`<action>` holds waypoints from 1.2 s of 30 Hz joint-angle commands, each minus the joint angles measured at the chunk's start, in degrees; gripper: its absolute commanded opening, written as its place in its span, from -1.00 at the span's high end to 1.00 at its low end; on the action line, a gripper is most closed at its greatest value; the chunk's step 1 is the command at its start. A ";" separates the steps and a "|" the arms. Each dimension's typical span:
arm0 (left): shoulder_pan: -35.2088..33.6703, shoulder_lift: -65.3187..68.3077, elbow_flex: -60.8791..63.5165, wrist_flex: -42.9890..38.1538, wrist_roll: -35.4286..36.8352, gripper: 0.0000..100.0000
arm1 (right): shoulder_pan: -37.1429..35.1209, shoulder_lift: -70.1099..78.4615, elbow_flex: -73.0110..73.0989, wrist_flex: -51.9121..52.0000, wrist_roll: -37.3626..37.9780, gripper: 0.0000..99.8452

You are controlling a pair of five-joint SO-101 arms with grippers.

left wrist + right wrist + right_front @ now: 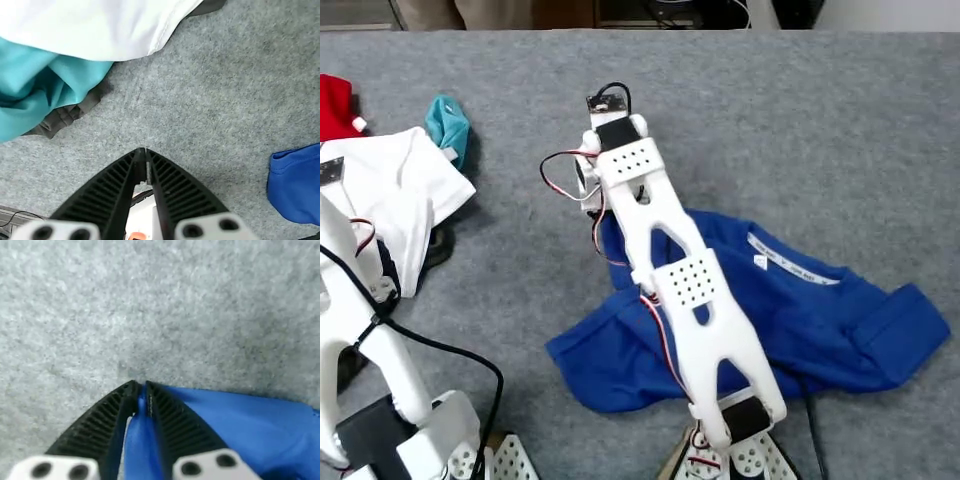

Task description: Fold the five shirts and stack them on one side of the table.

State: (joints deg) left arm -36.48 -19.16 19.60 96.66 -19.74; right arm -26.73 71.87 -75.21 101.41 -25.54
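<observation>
The blue shirt (800,310) is lying unfolded and rumpled on the table, at about 5 o'clock from the middle in the high view. Its knit cloth is bunching into soft folds, its collar with the pale neck tape is pointing towards 12 o'clock, and one short sleeve is sticking out towards 3 o'clock. The right gripper (141,390) is pinching a fold at the edge of this shirt: its black ribbed fingers (170,425) are pressing together with a thin ridge of blue cloth between them. The white, perforated right arm (680,290) is stretching over the shirt from 6 o'clock towards 11 o'clock.

At 9 o'clock a smooth white shirt (390,190) is lying on top of a heap. A teal shirt (448,125) is peeking out at its 1 o'clock edge, a red shirt (335,105) is lying at its 11 o'clock side, and a dark garment (65,115) is showing from underneath.

The left gripper (146,152) is hanging near this heap over bare surface, its ribbed fingers meeting at the tips with nothing between them. The left arm (370,330) is standing at 8 o'clock.

The table (820,120) is wearing a grey, felt-like covering with a fuzzy nap.
</observation>
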 commanded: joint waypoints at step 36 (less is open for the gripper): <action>30.59 -1.45 -13.01 -10.11 10.55 0.96 | 26.68 -68.70 -12.88 -1.49 8.79 0.99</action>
State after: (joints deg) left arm -6.68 -19.16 10.73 87.25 -11.30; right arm -1.05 4.09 -90.59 99.03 -18.42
